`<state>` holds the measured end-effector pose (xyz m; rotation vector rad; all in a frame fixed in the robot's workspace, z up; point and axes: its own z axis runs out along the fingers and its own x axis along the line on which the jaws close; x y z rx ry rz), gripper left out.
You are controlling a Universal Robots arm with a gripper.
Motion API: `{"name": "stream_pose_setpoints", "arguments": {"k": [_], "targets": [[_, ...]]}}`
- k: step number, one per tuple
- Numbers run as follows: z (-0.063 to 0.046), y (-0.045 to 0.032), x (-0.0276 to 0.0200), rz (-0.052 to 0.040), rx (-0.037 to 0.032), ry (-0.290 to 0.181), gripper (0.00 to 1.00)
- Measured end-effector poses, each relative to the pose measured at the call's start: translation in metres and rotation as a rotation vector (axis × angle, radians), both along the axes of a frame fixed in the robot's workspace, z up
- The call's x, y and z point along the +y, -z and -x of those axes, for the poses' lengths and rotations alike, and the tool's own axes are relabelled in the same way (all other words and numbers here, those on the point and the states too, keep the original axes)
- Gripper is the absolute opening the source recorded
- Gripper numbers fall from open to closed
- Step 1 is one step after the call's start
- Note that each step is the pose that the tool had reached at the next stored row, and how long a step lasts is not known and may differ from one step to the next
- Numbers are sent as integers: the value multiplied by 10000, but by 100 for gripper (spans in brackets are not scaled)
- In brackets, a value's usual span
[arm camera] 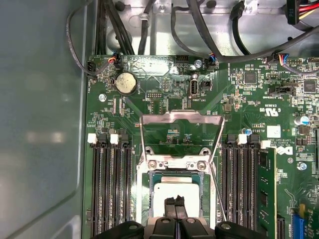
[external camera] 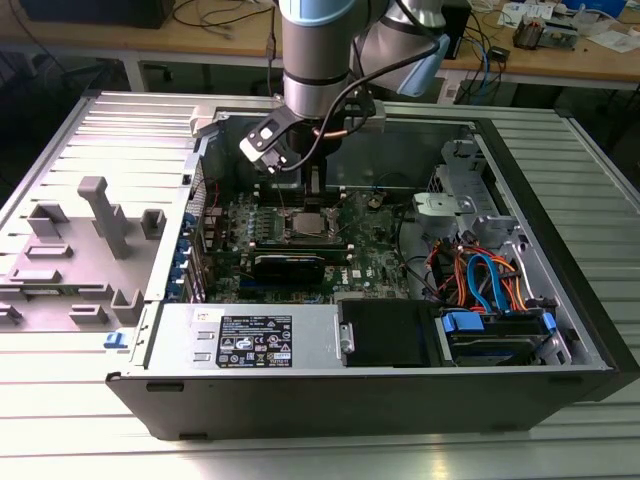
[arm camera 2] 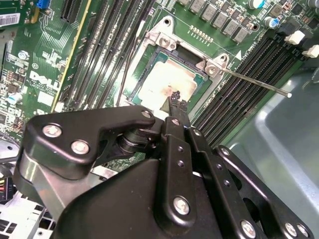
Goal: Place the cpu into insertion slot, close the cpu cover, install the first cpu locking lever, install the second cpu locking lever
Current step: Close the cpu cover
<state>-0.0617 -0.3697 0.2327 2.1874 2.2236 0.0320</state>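
Inside the open computer case (external camera: pixel 350 400) on the bench (external camera: pixel 60 420), the gripper (arm camera: pixel 174 201) hangs right over the cpu (arm camera: pixel 177 189), its fingers (arm camera 2: pixel 173 102) pressed together and grasping nothing. The cpu lies seated in the insertion slot (arm camera 2: pixel 192 50) on the green motherboard (arm camera: pixel 164 89). The cpu cover (arm camera: pixel 182 114) lies swung open beyond the slot, and a thin locking lever (arm camera 2: pixel 254 82) juts free alongside.

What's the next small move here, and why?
Probably lift the gripper straight up, clear of the cpu: the chip already sits in the insertion slot, the cpu cover lies flipped open, and the shut fingertips stand in its closing path.
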Motion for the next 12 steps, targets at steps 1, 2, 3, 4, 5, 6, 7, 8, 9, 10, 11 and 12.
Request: {"name": "stream_pose_setpoints", "arguments": {"k": [1, 2, 3, 4, 5, 6, 7, 8, 9, 10, 11, 12], "targets": [[0, -7, 0, 0, 0, 0, 11], [0, -14, 0, 0, 0, 0, 11], [0, -25, 0, 0, 1, 0, 11], [0, -33, 0, 1, 1, 0, 11], [0, -44, 0, 1, 2, 0, 11], [0, -64, 0, 0, 2, -1, 11], [0, -68, 0, 0, 2, 0, 11], [0, -72, 0, 0, 2, 0, 11], [0, -75, 0, -1, 2, 1, 11], [0, -79, 0, 0, 2, 0, 11], [0, -85, 0, 0, 2, 0, 11], [0, -88, 0, -2, 2, 0, 11]]}}
